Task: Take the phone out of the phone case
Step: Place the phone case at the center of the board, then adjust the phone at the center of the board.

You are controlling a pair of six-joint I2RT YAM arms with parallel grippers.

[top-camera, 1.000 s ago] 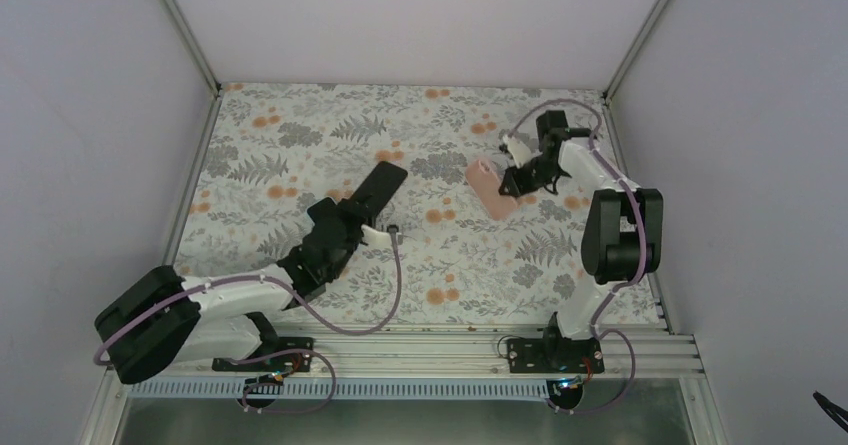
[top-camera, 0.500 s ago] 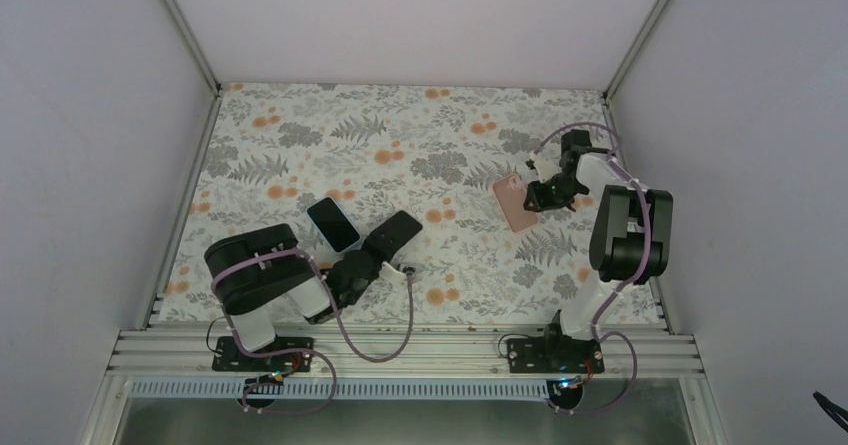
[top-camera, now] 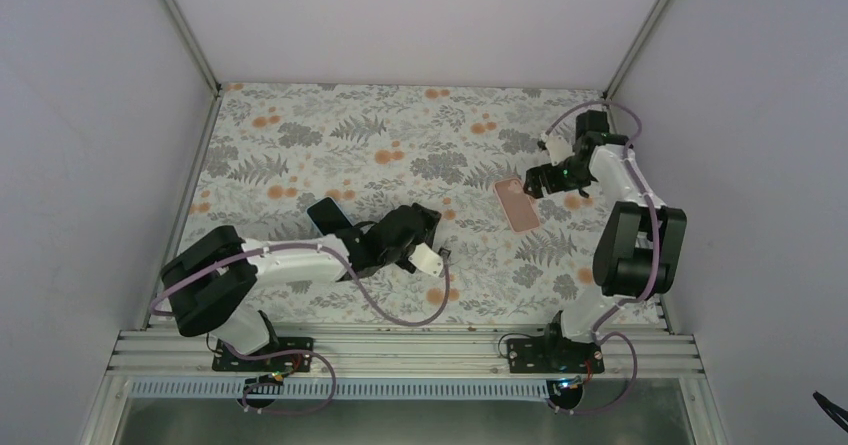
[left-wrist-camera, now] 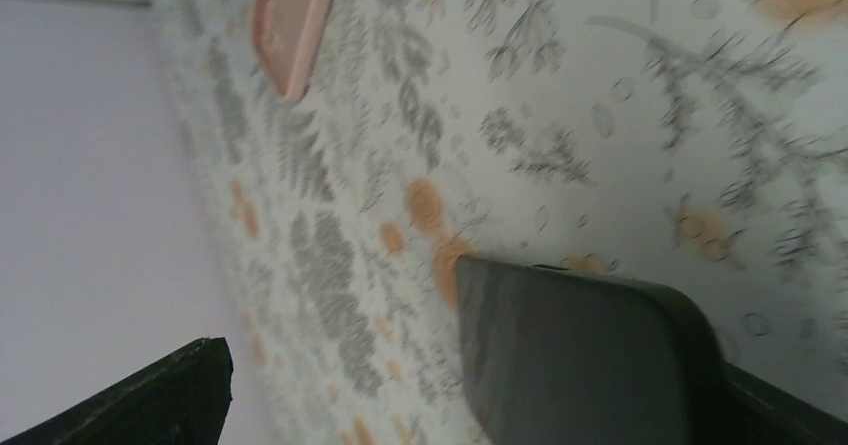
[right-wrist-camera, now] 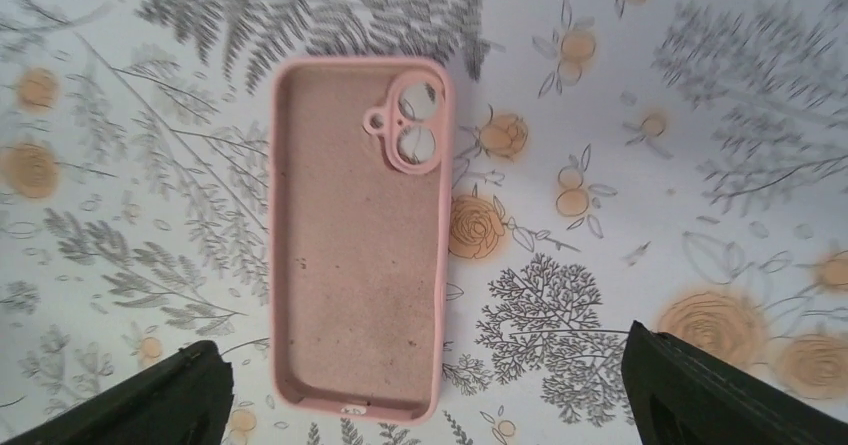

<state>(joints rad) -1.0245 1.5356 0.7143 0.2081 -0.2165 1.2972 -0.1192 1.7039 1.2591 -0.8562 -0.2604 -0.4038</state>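
Observation:
The pink phone case (right-wrist-camera: pixel 355 255) lies empty and hollow side up on the flowered table (top-camera: pixel 300 145), right of centre in the top view (top-camera: pixel 517 204). My right gripper (right-wrist-camera: pixel 425 340) hovers open over its far right corner, touching nothing. The dark phone (top-camera: pixel 323 212) lies flat at centre left, partly under my left arm. My left gripper (top-camera: pixel 428 233) is right of it and stands open (left-wrist-camera: pixel 440 365). A dark grey, round-cornered flat shape (left-wrist-camera: pixel 590 365) sits against its right finger; I cannot tell what it is. The case shows far off (left-wrist-camera: pixel 295 25).
Grey walls close in the table on three sides, with metal posts at the back corners (top-camera: pixel 212 87). An aluminium rail (top-camera: pixel 400 350) carrying both arm bases runs along the near edge. Purple cables loop from each arm.
Both grippers have gone from shut to open. The phone still lies on the table. The case left my right gripper, which drew back a little.

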